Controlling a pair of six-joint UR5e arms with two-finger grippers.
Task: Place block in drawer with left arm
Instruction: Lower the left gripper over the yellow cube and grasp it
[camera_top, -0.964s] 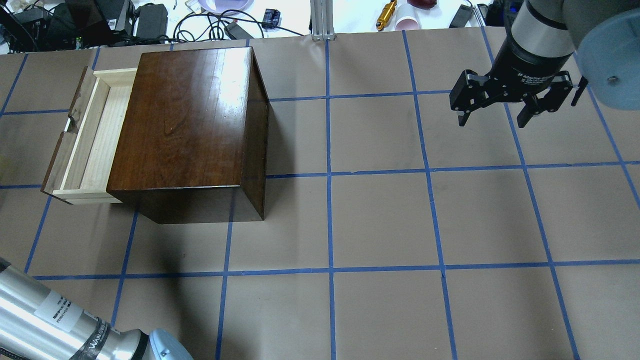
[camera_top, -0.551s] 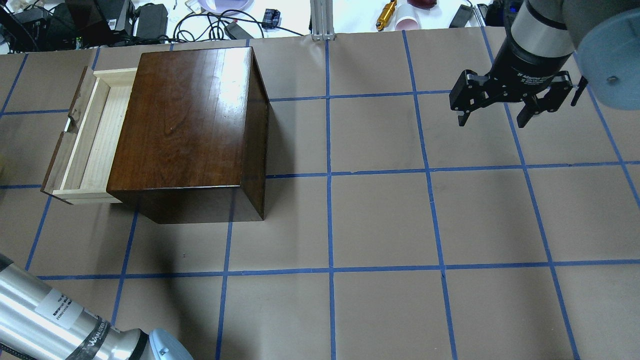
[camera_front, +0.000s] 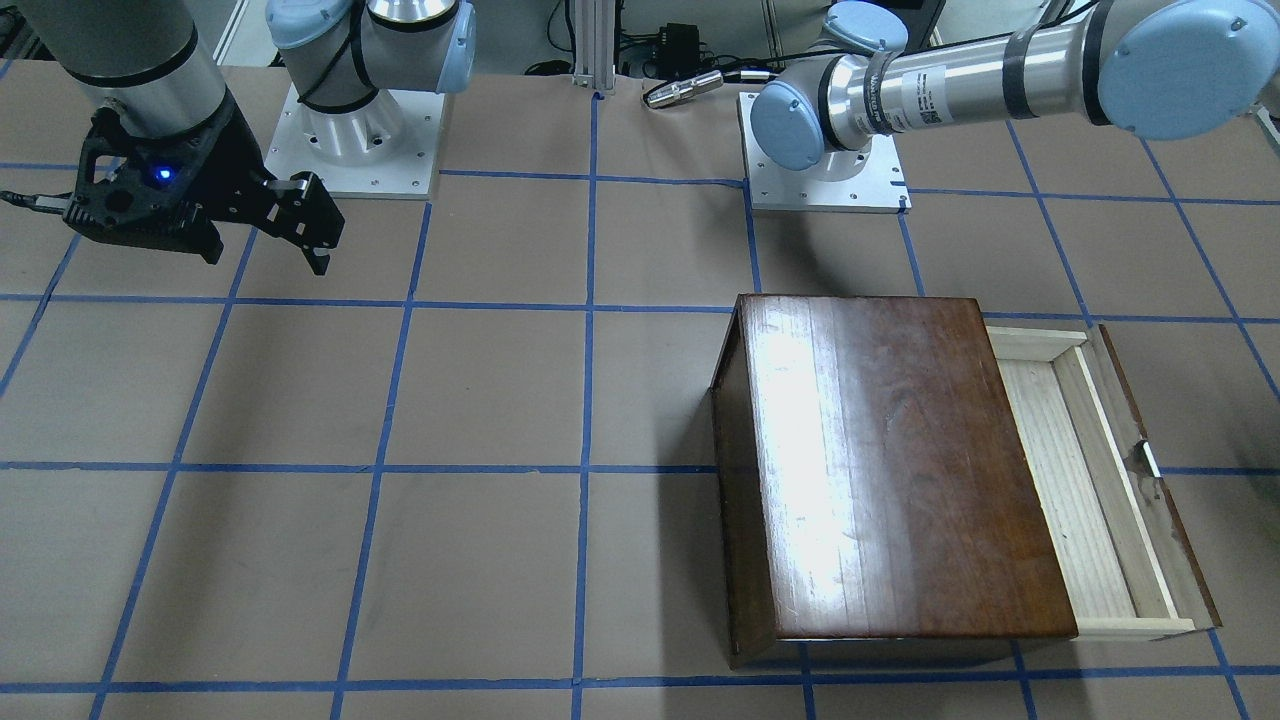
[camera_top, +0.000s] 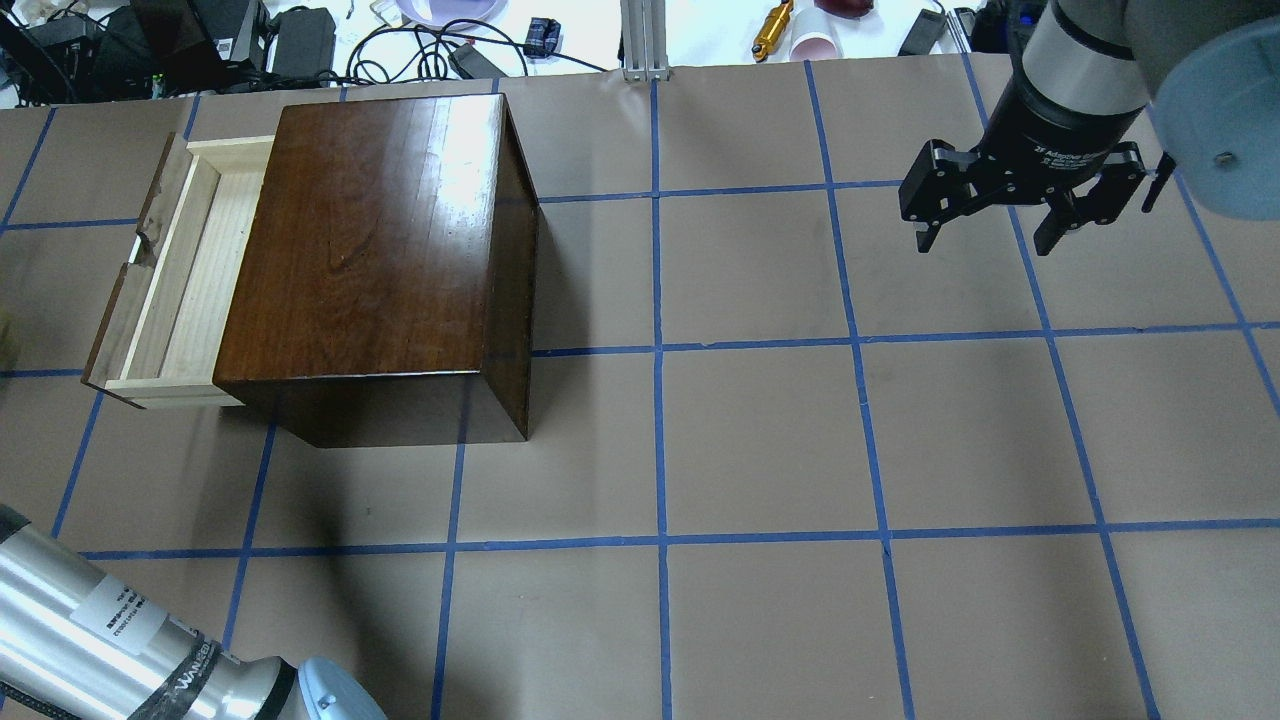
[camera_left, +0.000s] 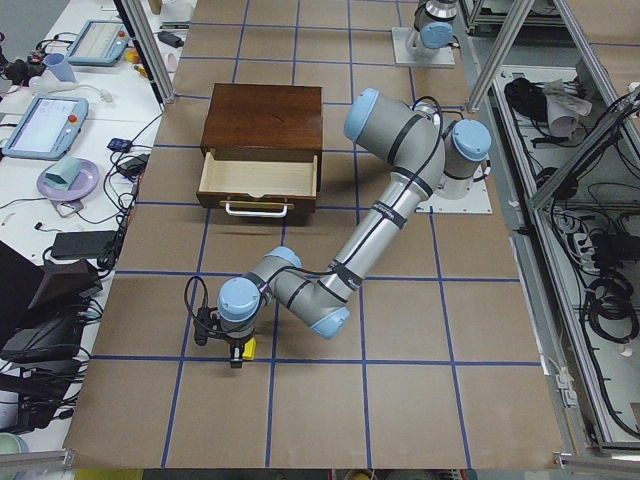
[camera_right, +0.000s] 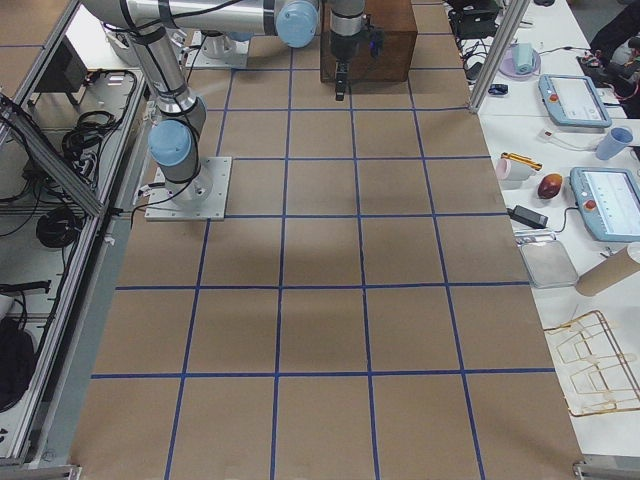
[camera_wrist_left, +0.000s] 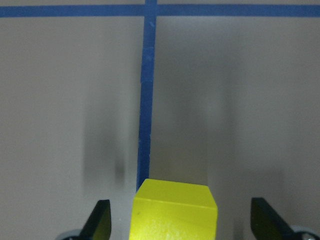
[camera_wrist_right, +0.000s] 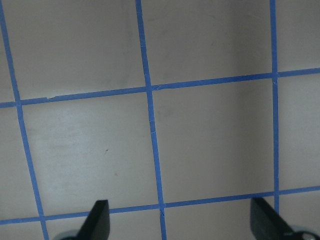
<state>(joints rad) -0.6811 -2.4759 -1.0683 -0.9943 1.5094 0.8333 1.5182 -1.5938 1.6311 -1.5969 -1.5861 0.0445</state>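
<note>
Straddling the yellow block (camera_wrist_left: 174, 212), the left gripper (camera_wrist_left: 182, 216) has its jaws spread, with a gap on each side of the cube, which rests on the table (camera_top: 760, 440) beside a blue tape line (camera_wrist_left: 145, 100). The drawer (camera_top: 190, 285) stands open from the wooden box (camera_top: 380, 250), well apart from the block. The right gripper (camera_top: 985, 243) hangs spread, also far from the box.
</note>
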